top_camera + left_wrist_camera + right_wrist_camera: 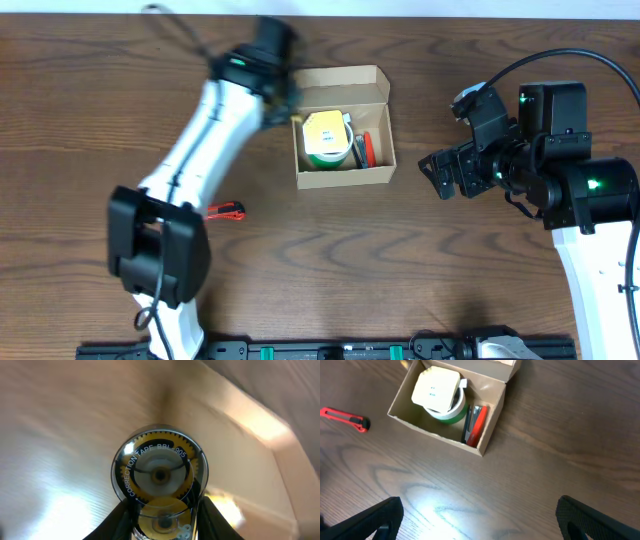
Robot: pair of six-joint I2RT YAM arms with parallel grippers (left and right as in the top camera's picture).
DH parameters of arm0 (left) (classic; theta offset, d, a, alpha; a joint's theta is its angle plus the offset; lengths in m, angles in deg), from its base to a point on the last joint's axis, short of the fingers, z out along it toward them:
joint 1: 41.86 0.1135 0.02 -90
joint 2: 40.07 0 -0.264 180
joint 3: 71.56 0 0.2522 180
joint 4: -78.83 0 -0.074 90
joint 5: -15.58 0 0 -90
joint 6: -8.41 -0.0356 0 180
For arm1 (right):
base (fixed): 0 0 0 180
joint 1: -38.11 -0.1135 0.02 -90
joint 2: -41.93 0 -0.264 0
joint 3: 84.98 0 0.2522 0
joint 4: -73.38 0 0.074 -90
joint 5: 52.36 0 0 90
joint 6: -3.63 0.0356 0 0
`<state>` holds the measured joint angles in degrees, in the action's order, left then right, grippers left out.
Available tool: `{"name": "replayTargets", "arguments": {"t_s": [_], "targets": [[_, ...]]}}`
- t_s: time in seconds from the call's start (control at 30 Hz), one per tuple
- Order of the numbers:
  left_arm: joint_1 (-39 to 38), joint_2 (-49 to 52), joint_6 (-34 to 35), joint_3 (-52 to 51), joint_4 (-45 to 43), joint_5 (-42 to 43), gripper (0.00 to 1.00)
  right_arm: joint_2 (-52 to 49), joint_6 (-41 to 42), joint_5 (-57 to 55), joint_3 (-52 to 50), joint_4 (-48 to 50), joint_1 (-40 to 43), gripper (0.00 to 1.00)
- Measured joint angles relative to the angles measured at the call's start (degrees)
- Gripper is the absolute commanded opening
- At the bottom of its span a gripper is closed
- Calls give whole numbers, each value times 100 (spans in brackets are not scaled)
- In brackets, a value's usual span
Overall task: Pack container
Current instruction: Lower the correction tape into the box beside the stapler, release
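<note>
The tan cardboard box (343, 178) stands open at the table's middle back, its flap lid (340, 82) folded back. It holds a green tape roll with a yellow pad on top (327, 138) and red and black tools (365, 148); it also shows in the right wrist view (487, 430). My left gripper (283, 100) is at the box's left rear corner, shut on a clear round correction tape dispenser with yellow gears (159, 475), blurred by motion. My right gripper (440, 175) is open and empty, right of the box.
A red utility knife (227, 211) lies on the wooden table left of the box, beside my left arm; it also shows in the right wrist view (344, 417). The box's cardboard wall (250, 425) fills the right of the left wrist view.
</note>
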<state>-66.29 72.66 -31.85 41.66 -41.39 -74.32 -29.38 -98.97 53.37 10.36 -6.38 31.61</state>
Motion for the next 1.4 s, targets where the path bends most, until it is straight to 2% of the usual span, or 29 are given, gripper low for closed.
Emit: {"name": "replayTargets", "arguments": {"t_s": [0.17,0.33,0.77,0.87,0.97,1.13,1.23,1.4], "targets": [[-962,0,-723,2,-258,109,9,0,0,0,0,0,0,99],[-1403,17,-1084,2,-603,125,12,0,0,0,0,0,0,99],[-1453,719,-1274,2,-931,282,17,0,0,0,0,0,0,99],[-1438,719,-1274,2,-986,321,23,0,0,0,0,0,0,99],[-1436,719,-1327,2,-1040,363,39,0,0,0,0,0,0,99],[-1436,719,-1427,2,-1069,387,59,0,0,0,-2,0,0,99],[-1425,719,-1416,2,-1062,376,63,0,0,0,-2,0,0,99],[-1364,688,-1419,48,-831,201,64,0,0,0,0,-2,0,99]]}}
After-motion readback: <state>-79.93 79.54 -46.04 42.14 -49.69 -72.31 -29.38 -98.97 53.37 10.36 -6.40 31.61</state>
